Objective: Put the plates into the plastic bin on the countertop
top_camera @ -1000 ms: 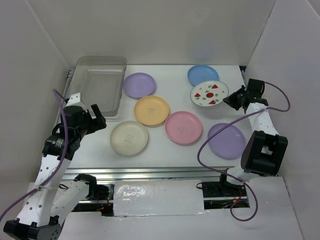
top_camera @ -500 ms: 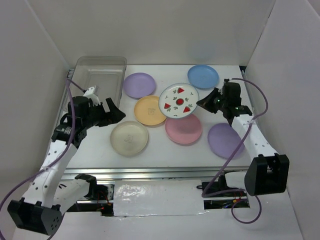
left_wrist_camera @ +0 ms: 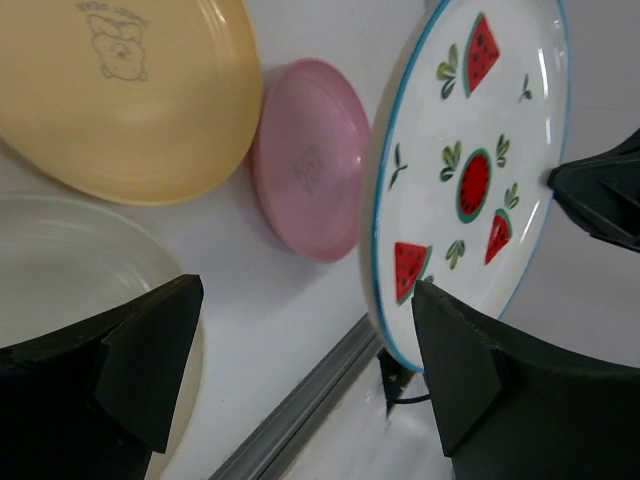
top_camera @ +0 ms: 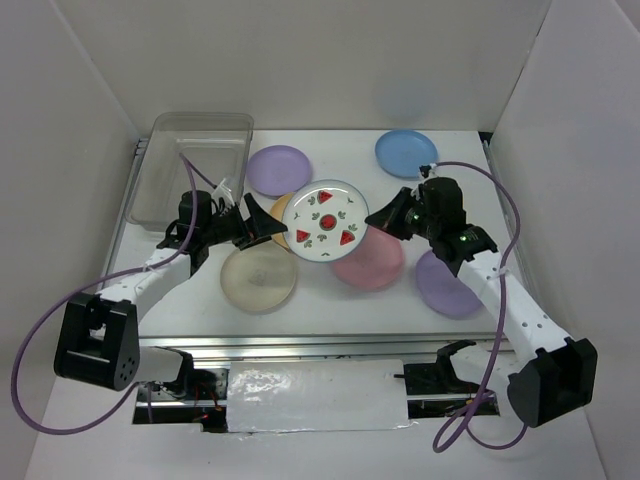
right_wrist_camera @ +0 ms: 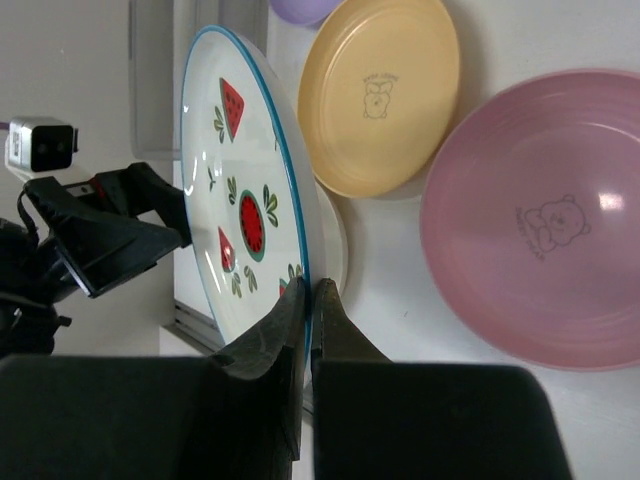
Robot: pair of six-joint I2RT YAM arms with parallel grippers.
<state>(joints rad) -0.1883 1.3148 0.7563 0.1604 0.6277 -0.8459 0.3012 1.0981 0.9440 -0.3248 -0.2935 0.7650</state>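
Observation:
My right gripper [top_camera: 378, 218] is shut on the rim of the white fruit-print plate [top_camera: 325, 222] and holds it tilted in the air above the middle of the countertop [top_camera: 330, 300]. In the right wrist view the fingers pinch the rim [right_wrist_camera: 312, 290]. My left gripper [top_camera: 262, 222] is open at the plate's opposite edge. In the left wrist view the plate [left_wrist_camera: 470, 170] stands between the spread jaws, close to the right finger [left_wrist_camera: 470, 380]. The clear plastic bin [top_camera: 190, 175] stands at the back left, with nothing in it.
On the countertop lie a lilac plate [top_camera: 279, 170], a blue plate [top_camera: 406, 152], a yellow-orange plate [left_wrist_camera: 130, 100] half hidden under the held plate, a pink plate [top_camera: 375, 268], a cream plate [top_camera: 258, 277] and a second lilac plate [top_camera: 448, 285]. White walls stand all round.
My right gripper lifted the fruit-print plate from the back right and carried it left to the middle. My left arm swung right, and its open jaws now reach the plate's edge.

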